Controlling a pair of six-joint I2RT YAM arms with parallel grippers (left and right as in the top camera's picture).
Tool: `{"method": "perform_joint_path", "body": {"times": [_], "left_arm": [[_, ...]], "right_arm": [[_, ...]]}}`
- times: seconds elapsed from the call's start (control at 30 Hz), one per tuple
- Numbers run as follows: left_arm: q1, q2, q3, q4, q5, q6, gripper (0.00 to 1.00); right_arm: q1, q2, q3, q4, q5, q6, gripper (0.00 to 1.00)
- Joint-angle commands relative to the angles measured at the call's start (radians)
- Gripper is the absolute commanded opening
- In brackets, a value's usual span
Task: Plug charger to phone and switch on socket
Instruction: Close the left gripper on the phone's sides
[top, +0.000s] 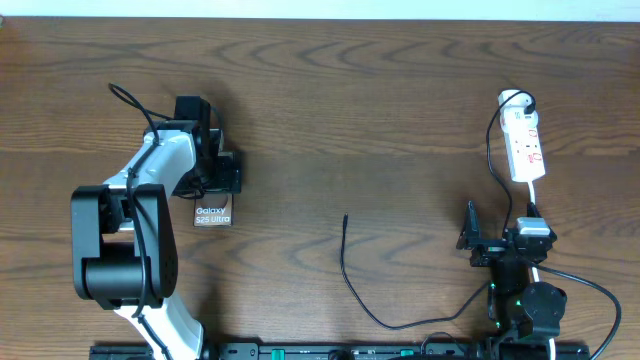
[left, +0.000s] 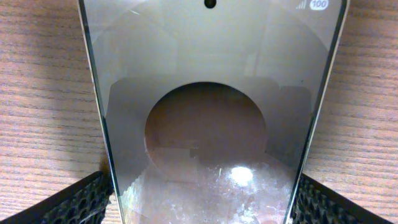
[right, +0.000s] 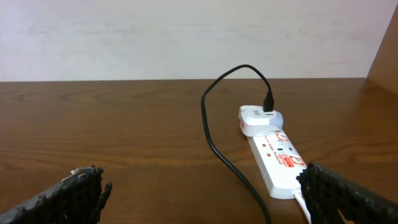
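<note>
The phone lies flat on the table at the left, its "Galaxy" lettering showing below my left gripper. In the left wrist view the phone fills the frame, and my left gripper has its pads against both long edges. The charger runs from a white plug on the socket, down behind my right arm, to a free tip at the table's middle. My right gripper stands open just below the socket, holding nothing; the charger passes between its fingers.
The socket's white cord leads down past my right wrist. A pale wall closes the table's far edge. My left arm's bulky black base stands at the near left. A black rail runs along the front edge.
</note>
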Motion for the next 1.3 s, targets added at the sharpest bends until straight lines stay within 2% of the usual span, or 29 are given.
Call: {"method": "perform_joint_path", "body": {"times": [0.0,0.53,0.67,1.27], "left_arm": [[0.000,0.025,-0.036,-0.006,-0.018,0.013,0.91],[0.000,0.025,-0.036,-0.006,-0.018,0.013,0.90],[0.000,0.025,-0.036,-0.006,-0.018,0.013,0.86],[0.000,0.025,-0.036,-0.006,-0.018,0.013,0.83]], "right_arm": [[0.010,-0.004,-0.001,-0.005,0.004,-0.015,0.99],[0.010,-0.004,-0.001,-0.005,0.004,-0.015,0.99],[0.010,-0.004,-0.001,-0.005,0.004,-0.015,0.99],[0.010,-0.004,-0.001,-0.005,0.004,-0.015,0.99]]}}
